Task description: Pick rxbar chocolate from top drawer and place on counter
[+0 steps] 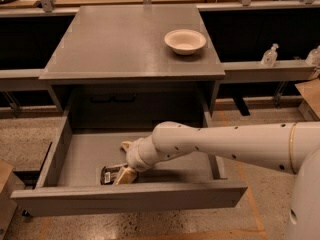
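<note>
The top drawer [75,156] stands pulled out of the grey cabinet. The rxbar chocolate [109,173], a dark flat bar with white label text, lies on the drawer bottom near the front left. My white arm reaches down into the drawer from the right. My gripper [125,174] sits right at the bar's right end, one tan finger [126,174] touching or overlapping it. The counter [120,39] is the grey top above the drawer.
A white bowl [185,41] sits on the counter at the back right. Grey side shelves run left and right; small clear bottles [270,56] stand on the right shelf. The drawer front panel [130,196] rises just before the bar.
</note>
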Available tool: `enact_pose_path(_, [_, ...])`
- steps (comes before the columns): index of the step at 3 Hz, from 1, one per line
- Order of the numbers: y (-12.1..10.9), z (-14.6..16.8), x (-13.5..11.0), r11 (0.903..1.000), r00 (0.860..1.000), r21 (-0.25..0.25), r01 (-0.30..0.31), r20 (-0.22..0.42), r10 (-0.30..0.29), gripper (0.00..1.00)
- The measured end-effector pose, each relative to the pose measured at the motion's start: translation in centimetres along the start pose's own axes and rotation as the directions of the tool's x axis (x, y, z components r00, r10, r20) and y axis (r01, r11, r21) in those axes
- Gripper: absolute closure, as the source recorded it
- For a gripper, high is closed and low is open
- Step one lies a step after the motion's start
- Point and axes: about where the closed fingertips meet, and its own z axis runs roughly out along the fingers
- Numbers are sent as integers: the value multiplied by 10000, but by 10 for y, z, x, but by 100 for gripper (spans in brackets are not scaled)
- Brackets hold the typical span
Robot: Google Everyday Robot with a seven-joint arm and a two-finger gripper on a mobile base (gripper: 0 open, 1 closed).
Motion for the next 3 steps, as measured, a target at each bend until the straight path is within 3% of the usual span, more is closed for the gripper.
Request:
enact_pose_path(1, [0,-3,-3,10000,10000,1,0,0,0,64])
enact_pose_path(2, [-1,-8,-9,10000,10000,5,2,3,-2,96])
enact_pose_path(3, [-1,-10,-10,10000,10000,5,2,3,-2,100])
